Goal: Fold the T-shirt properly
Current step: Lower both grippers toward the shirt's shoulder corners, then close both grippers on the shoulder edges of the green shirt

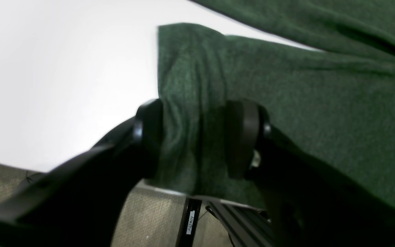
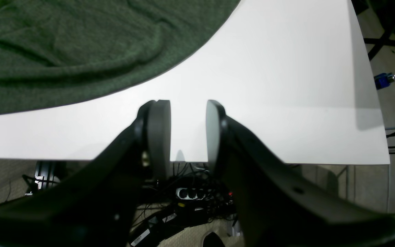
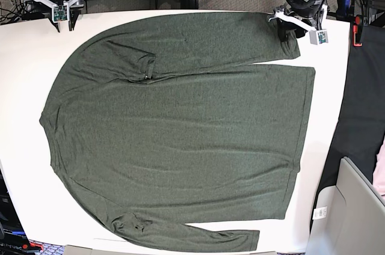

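Left wrist — unreadable label [image 1: 190, 222] below T-shirt [image 1: 286, 103]

No text, label or number anywhere is clear enough to read.

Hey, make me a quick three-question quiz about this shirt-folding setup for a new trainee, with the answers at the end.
1. True or false: the right gripper has shirt fabric between its fingers.
2. Which part of the T-shirt sits between the fingers of the left gripper? A) collar B) sleeve end C) bottom hem
3. Fill in: the T-shirt lies spread on a ____ table.

Key:
1. False. Its fingers are apart with only bare table between them.
2. B. The cuff end of the sleeve lies between the fingers at the table's edge.
3. White.
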`<state>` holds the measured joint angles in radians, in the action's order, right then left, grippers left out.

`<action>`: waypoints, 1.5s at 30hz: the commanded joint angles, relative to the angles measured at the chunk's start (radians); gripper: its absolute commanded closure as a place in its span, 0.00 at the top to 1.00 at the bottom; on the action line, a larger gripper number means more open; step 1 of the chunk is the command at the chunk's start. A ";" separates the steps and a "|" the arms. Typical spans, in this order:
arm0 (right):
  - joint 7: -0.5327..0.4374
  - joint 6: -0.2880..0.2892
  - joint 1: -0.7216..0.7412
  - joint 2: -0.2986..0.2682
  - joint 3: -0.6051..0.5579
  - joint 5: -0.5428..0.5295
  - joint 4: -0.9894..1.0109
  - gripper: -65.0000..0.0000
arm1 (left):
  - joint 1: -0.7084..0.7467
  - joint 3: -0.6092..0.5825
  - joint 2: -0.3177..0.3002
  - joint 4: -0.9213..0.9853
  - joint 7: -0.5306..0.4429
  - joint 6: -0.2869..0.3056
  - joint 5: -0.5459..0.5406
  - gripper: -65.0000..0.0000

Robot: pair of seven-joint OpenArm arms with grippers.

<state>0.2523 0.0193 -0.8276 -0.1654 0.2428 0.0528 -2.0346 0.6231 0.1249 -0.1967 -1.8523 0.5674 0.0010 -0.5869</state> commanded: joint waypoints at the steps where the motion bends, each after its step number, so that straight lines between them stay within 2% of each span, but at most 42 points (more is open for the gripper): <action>1: -0.018 -0.008 -0.005 -0.007 0.002 0.002 -0.021 0.28 | 0.021 -0.014 0.003 0.010 0.084 0.004 -0.014 0.34; 5: -0.020 -0.008 0.000 -0.007 0.002 0.002 -0.021 0.28 | 0.021 -0.014 0.003 0.029 0.085 0.004 -0.014 0.11; 7: -0.018 -0.008 0.011 -0.007 0.002 0.002 -0.021 0.28 | 0.016 -0.014 0.003 0.036 0.085 0.004 -0.014 0.02; 8: -0.018 -0.008 0.011 -0.007 0.002 0.002 -0.021 0.28 | 0.016 -0.012 0.003 0.038 0.085 0.004 -0.014 0.00; 12: -0.017 -0.008 0.032 -0.007 0.000 -0.017 -0.021 0.29 | 0.014 -0.004 0.003 0.032 0.084 0.004 -0.014 0.00; 17: 0.000 -0.008 0.054 -0.007 0.002 -0.146 -0.021 0.29 | 0.016 -0.003 0.003 -0.033 0.084 0.004 -0.012 0.00; 23: 0.166 -0.008 0.098 -0.018 0.010 -0.425 -0.019 0.29 | 0.016 -0.003 0.003 -0.050 0.084 0.004 -0.012 0.00; 27: 0.180 -0.008 0.121 -0.018 0.010 -0.574 -0.018 0.29 | 0.017 -0.003 0.003 -0.048 0.084 0.004 -0.012 0.00; 30: 0.200 -0.011 0.144 -0.015 0.010 -0.621 -0.015 0.35 | 0.017 -0.003 0.003 -0.048 0.084 0.004 -0.012 0.00; 34: 0.227 -0.014 0.164 -0.009 0.010 -0.632 -0.013 0.44 | 0.017 -0.003 0.003 -0.047 0.084 0.004 -0.012 0.00; 39: 0.224 -0.015 0.169 0.002 0.039 -0.637 -0.002 0.44 | 0.017 -0.003 0.003 -0.047 0.084 0.004 -0.012 0.00; 45: 0.227 -0.015 0.204 0.019 0.115 -0.759 0.090 0.44 | 0.017 -0.008 0.003 -0.045 0.084 0.004 -0.012 0.00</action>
<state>0.4992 -0.0025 -0.6235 -0.1398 0.3504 -0.6945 -1.9289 0.6281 0.1200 -0.1913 -1.8915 0.6300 0.0074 -0.5983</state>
